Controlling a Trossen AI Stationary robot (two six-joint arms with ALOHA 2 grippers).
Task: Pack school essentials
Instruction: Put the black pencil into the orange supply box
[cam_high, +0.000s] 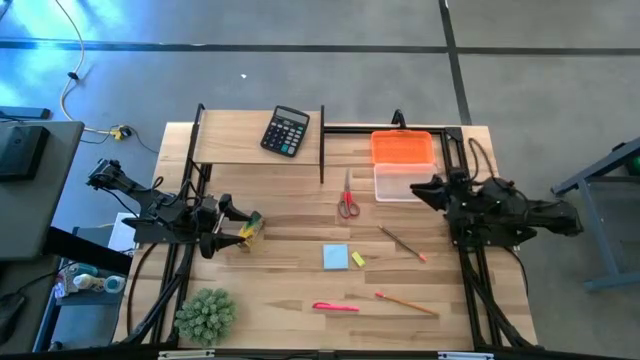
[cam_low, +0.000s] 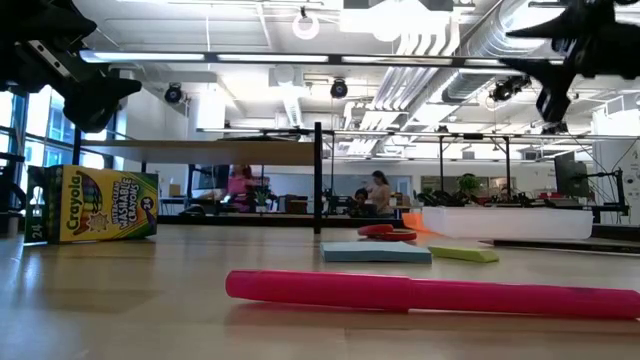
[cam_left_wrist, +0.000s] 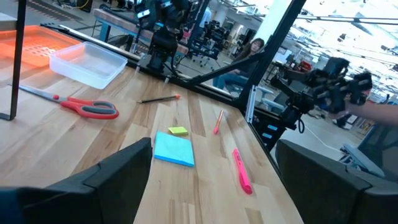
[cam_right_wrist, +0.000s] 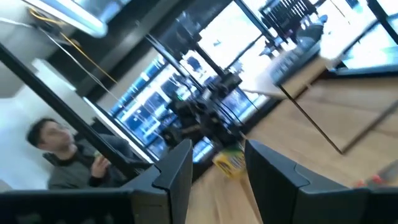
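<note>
While the left gripper (cam_high: 228, 226) hangs open-jawed at the desk's (cam_high: 290, 290) nine o'clock, the crayon box (cam_high: 251, 229) lies just beside it. The right gripper (cam_high: 425, 189), at three o'clock, seems empty, jaws parted.

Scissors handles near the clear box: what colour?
Red; the scissors show best in the left wrist view.

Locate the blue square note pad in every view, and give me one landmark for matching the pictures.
High view: blue square note pad at table centre, left of the tiny yellow block.
Low view: flat slab at mid-distance, behind the pink pen.
Left wrist view: centre, just before the yellow block.
Right wrist view: not in it.
Shared landmark: red-handled scissors, beyond the pad.
</note>
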